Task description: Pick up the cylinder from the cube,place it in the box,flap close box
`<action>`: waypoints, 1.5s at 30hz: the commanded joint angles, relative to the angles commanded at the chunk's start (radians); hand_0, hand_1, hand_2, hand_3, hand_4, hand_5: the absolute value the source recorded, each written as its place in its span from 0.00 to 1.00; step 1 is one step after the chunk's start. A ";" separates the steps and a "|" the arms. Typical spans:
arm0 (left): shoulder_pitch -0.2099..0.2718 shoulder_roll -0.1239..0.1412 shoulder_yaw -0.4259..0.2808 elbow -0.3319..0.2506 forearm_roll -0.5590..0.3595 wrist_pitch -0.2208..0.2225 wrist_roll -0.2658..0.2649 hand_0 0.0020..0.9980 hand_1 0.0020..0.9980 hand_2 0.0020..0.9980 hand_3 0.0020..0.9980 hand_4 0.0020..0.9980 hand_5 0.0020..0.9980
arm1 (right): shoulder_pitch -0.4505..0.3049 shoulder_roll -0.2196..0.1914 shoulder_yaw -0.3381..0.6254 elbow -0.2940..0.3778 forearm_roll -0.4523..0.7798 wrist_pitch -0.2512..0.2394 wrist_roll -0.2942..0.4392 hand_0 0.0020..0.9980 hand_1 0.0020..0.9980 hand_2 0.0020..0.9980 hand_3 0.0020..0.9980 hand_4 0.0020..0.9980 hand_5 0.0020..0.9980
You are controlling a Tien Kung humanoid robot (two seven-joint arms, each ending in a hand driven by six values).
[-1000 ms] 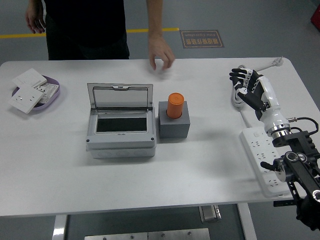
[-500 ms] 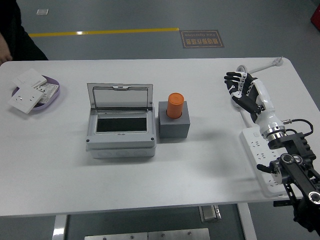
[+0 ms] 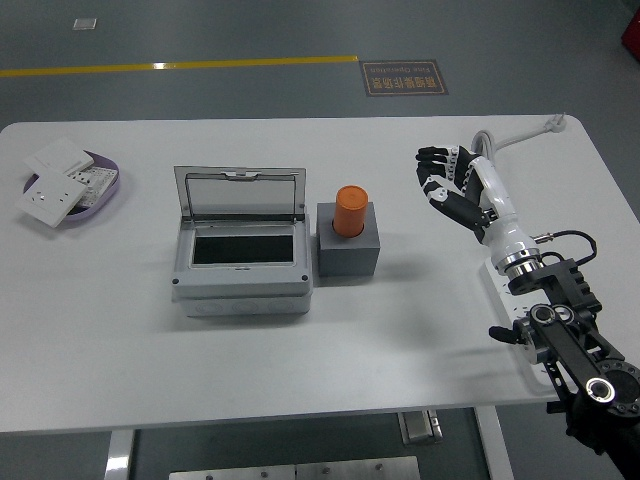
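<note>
An orange cylinder (image 3: 350,210) stands upright in the top of a dark grey cube (image 3: 348,247) near the table's middle. Just left of the cube sits a grey box (image 3: 241,272) with its clear-windowed lid (image 3: 240,194) raised at the back. My right hand (image 3: 447,180) hovers to the right of the cylinder, a short way off, fingers spread and holding nothing. Its black forearm (image 3: 500,222) runs down to the lower right corner. My left arm is out of view.
A white power strip (image 3: 527,330) and its cable (image 3: 520,137) lie along the right side under my right arm. A purple dish (image 3: 106,188) with white switch plates (image 3: 50,195) sits at the far left.
The person who stood at the far side with a hand over the table has left the picture. My right hand has moved left toward the cylinder.
</note>
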 joint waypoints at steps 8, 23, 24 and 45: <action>-0.001 -0.002 -0.006 0.000 0.008 0.000 0.001 0.60 0.58 0.59 0.58 0.65 0.20 | 0.057 0.019 -0.063 -0.043 -0.015 0.007 0.007 0.76 0.67 0.67 0.66 0.70 0.01; -0.008 0.000 -0.006 0.000 0.014 -0.002 0.002 0.61 0.59 0.59 0.58 0.65 0.20 | 0.179 0.042 -0.176 -0.160 -0.013 0.011 0.023 0.77 0.67 0.67 0.66 0.71 0.04; -0.008 0.000 -0.007 0.000 0.015 -0.002 0.003 0.61 0.59 0.59 0.58 0.65 0.20 | 0.185 0.044 -0.184 -0.168 -0.013 0.010 0.023 0.77 0.67 0.67 0.66 0.71 0.04; -0.023 0.004 0.011 0.000 0.012 -0.005 0.002 0.61 0.59 0.59 0.58 0.65 0.20 | 0.280 0.085 -0.293 -0.341 0.021 0.004 0.046 0.77 0.66 0.66 0.66 0.72 0.08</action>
